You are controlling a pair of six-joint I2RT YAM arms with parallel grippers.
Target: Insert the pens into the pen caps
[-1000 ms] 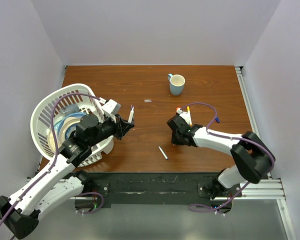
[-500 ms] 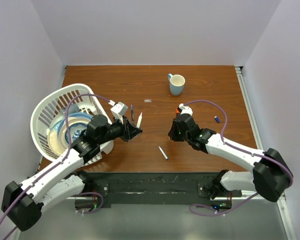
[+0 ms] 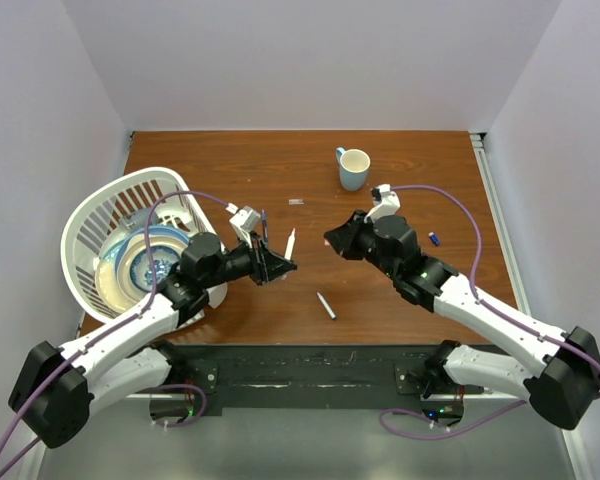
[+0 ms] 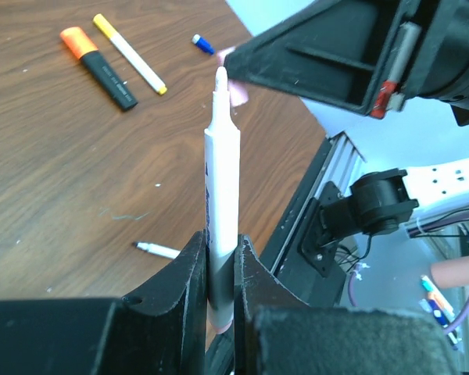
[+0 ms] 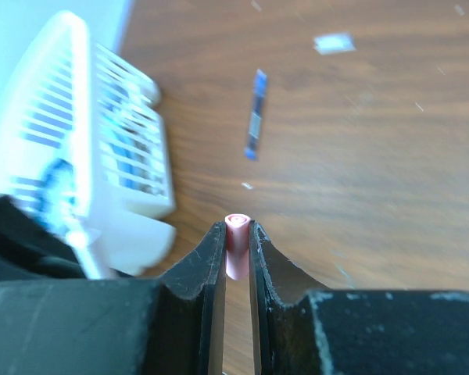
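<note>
The left arm (image 3: 130, 325) has its jaws clenched on the lower barrel of a white pen (image 4: 221, 164), held in the air above the table (image 3: 230, 160) with its bare tip pointing upward. The right jaws grip a pink cap (image 5: 236, 233), its open end facing outward, near the pen tip but apart from it. On the table lie a black highlighter (image 4: 108, 72), a yellow-tipped pen (image 4: 131, 56), a blue cap (image 4: 203, 44), a dark blue pen (image 5: 255, 125) and a short grey pen (image 3: 326, 305).
</note>
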